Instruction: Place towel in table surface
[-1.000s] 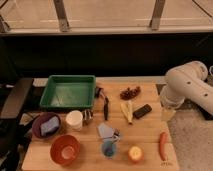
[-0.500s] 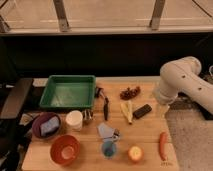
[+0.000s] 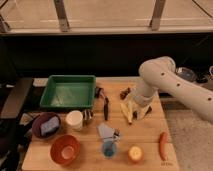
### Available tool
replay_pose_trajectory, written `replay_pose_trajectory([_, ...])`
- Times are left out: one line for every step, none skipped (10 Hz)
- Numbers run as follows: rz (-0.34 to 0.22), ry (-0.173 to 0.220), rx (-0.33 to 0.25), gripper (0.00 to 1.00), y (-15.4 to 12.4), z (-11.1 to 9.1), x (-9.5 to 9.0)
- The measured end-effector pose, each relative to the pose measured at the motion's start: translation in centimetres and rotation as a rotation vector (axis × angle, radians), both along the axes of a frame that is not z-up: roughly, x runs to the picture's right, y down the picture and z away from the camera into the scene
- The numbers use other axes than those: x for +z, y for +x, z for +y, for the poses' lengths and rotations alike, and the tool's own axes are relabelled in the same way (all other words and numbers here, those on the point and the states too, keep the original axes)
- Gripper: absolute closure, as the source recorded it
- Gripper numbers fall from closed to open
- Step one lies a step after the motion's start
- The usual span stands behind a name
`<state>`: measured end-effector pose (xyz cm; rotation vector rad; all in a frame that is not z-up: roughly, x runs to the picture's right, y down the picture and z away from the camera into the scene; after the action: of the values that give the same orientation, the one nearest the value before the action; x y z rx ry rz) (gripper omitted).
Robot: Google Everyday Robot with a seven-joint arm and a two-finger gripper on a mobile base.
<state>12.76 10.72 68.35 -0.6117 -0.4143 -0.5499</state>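
Observation:
The towel [image 3: 105,131] is a small pale grey-blue cloth folded to a rough triangle. It lies on the light tan table surface [image 3: 145,134], just behind the small blue cup [image 3: 109,148]. My white arm reaches in from the right. My gripper [image 3: 141,110] hangs well above the table's right part, beside a banana [image 3: 127,111] and over a dark object. It is well to the right of the towel and apart from it.
A green tray [image 3: 67,91] stands at the back left. A white cup [image 3: 74,120], a purple bowl with a blue pad [image 3: 46,125] and an orange bowl [image 3: 65,149] are at the left. A black-handled utensil [image 3: 105,105], a yellow fruit [image 3: 134,153] and an orange-red stick [image 3: 162,145] lie around.
My arm has swung left from beyond the table's right edge and now hangs over the table near the banana. The towel and the other items have not moved.

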Motion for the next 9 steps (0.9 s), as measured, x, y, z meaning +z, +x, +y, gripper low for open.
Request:
replay_pose_trajectory([-0.028, 0.001, -0.023, 0.35, -0.7, 0.2, -0.1])
replay_pose_trajectory([-0.040, 0.000, -0.035, 0.35, -0.9, 0.3, -0.2])
replay_pose_trajectory([-0.038, 0.000, -0.032, 0.35, -0.8, 0.3, -0.2])
replay_pose_trajectory([-0.048, 0.001, -0.043, 0.35, -0.6, 0.5, -0.2])
replay_pose_trajectory([-0.077, 0.006, -0.070, 0.35, -0.9, 0.9, -0.1])
replay_pose_trajectory([-0.147, 0.024, -0.115, 0.35, -2.1, 1.5, 0.2])
replay_pose_trajectory([-0.214, 0.035, -0.156, 0.35, -3.6, 2.2, 0.7])
replay_pose_trajectory([-0.273, 0.041, -0.194, 0.35, -4.9, 2.8, 1.1])
replay_pose_trajectory([-0.348, 0.046, -0.237, 0.35, -6.4, 3.7, 1.8])
